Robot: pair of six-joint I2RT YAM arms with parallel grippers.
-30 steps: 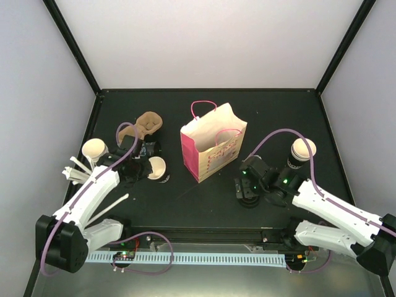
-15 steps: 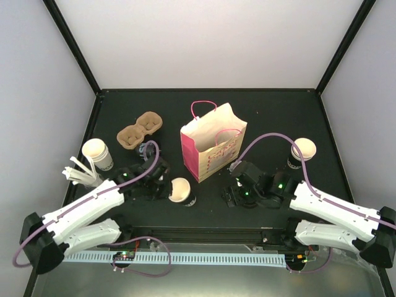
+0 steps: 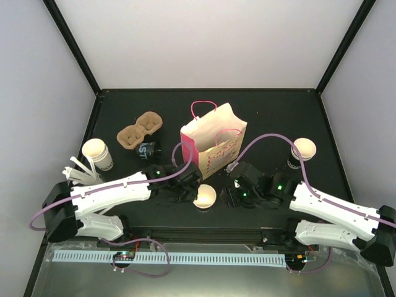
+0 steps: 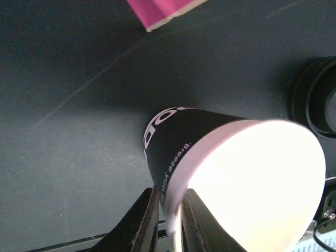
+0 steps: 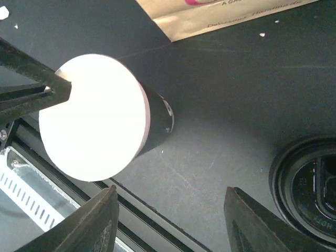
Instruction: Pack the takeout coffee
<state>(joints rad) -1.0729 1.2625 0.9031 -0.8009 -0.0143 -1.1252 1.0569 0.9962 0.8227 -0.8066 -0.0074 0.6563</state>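
Left end effector (image 4: 169, 203) seemingly pinches the coffee cup (image 4: 176, 139) by its rim; right end effector (image 5: 172, 198), spread, faces it.

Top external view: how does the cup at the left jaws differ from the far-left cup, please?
The held cup is upright, its rim pinched in the left jaws; the far-left cup stands upright, untouched. The first sits near the pink bag; the second beside white sticks. The first has black sides, the second white ones; both have cream-white tops.
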